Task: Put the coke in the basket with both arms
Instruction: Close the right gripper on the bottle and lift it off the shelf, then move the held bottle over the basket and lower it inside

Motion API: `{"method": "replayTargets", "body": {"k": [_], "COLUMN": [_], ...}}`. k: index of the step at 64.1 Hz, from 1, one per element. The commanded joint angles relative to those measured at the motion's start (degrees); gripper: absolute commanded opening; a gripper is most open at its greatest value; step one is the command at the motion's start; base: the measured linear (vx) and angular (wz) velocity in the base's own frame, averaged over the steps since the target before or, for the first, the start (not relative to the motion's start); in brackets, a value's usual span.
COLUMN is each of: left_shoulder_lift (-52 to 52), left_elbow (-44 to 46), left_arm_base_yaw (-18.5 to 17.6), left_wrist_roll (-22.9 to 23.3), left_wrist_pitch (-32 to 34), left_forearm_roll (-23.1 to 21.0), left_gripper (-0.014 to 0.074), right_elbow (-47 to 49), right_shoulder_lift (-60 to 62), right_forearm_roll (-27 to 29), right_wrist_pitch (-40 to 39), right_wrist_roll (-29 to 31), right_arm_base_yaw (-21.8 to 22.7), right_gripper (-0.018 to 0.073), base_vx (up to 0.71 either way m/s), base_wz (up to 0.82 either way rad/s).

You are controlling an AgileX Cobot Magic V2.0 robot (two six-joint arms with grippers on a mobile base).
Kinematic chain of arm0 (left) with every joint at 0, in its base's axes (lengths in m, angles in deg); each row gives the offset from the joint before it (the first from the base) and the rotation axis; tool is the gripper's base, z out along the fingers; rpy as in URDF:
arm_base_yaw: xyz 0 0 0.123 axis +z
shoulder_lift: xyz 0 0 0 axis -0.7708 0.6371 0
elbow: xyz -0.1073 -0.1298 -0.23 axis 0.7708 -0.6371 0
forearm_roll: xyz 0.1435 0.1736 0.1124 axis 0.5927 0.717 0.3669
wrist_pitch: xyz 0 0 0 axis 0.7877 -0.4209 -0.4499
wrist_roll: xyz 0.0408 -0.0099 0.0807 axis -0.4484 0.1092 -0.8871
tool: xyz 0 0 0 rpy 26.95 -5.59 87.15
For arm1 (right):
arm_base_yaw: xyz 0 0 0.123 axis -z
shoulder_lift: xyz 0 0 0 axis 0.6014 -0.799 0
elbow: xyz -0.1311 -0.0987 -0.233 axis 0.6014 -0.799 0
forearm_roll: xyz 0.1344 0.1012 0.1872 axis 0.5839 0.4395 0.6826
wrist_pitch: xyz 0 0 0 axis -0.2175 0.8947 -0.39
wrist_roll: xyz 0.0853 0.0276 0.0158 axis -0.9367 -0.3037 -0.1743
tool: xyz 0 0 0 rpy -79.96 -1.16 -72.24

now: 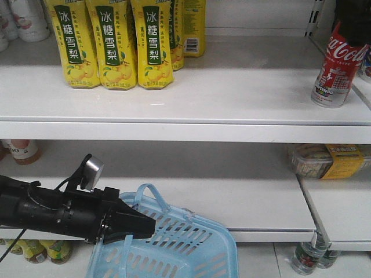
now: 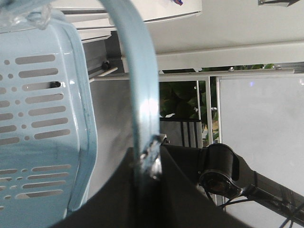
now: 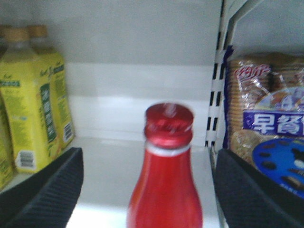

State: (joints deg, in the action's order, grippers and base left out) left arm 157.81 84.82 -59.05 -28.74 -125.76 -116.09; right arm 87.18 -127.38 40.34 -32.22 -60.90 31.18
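Early days tbh. The coke [image 1: 339, 63] stands at the right edge of the upper shelf [image 1: 232, 92]. The right gripper [image 3: 152, 190] has its jaws apart around it, no grab yet. The left gripper [image 1: 136, 225] is clamped on the basket [image 1: 191, 246] handle, nothing inside yet as far as I can see.

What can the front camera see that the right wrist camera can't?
Only the front view shows the blue basket, its handle gripped by the left tool, and the lower shelf. Only the right wrist view shows the red cap, the biscuit packet with its blue label, and how wide the right tool stands open. Both show the coke, the yellow bottles and the white shelf it stands on.
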Motion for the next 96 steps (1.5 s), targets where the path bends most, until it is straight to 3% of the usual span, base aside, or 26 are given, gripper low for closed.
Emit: {"method": "replayTargets", "body": {"k": [1,13,19,32,57,67,77,86,96], "left_shoulder_lift": [-2.7,-2.7,-2.7,-2.7,-2.7,-2.7,-2.7,-2.7,-2.7], "left_elbow": [1.0,1.0,1.0,1.0,1.0,1.0,1.0,1.0,1.0], "left_arm_base_yaw": [-0.2,-0.2,-0.2,-0.2,-0.2,-0.2,-0.2,-0.2,-0.2], "left_wrist_roll": [-1.1,-1.1,-1.1,-1.1,-1.1,-1.1,-1.1,-1.1,-1.1], "left_wrist_pitch": [-4.1,-4.1,-4.1,-4.1,-4.1,-4.1,-4.1,-4.1,-4.1], "left_forearm_roll": [-4.3,-4.3,-4.3,-4.3,-4.3,-4.3,-4.3,-4.3,-4.3], "left_gripper": [-0.0006,-0.0006,-0.0006,-0.0006,-0.0006,-0.0006,-0.0006,-0.0006,-0.0006], "right_elbow": [4.5,8.5,8.9,8.9,8.9,8.9,7.0,0.7,-9.0], "right_shoulder_lift": [-1.3,-5.6,-6.3,-5.4,7.6,14.9,19.4,20.4,19.8], "right_forearm_roll": [0.3,0.5,0.6,0.6,1.9,3.3,13.1,28.7,42.4], "right_wrist_pitch": [-2.8,-1.1,-1.1,1.7,13.4,23.8,32.4,36.6,36.5], "right_wrist_roll": [0.4,0.8,0.8,0.9,1.8,5.2,12.5,23.4,33.5], "right_arm_base_yaw": [0.6,0.6,0.6,0.5,0.4,0.4,0.4,0.4,0.4], "right_gripper": [0.0557,0.0501,0.0373,-0.0017,-0.0009,-0.0009,-0.0008,-0.0005,-0.0005], "base_vx": [0.00,0.00,0.00,0.00,0.00,0.00,0.00,0.00,0.00], "base_wz": [0.00,0.00,0.00,0.00,0.00,0.00,0.00,0.00,0.00]}}
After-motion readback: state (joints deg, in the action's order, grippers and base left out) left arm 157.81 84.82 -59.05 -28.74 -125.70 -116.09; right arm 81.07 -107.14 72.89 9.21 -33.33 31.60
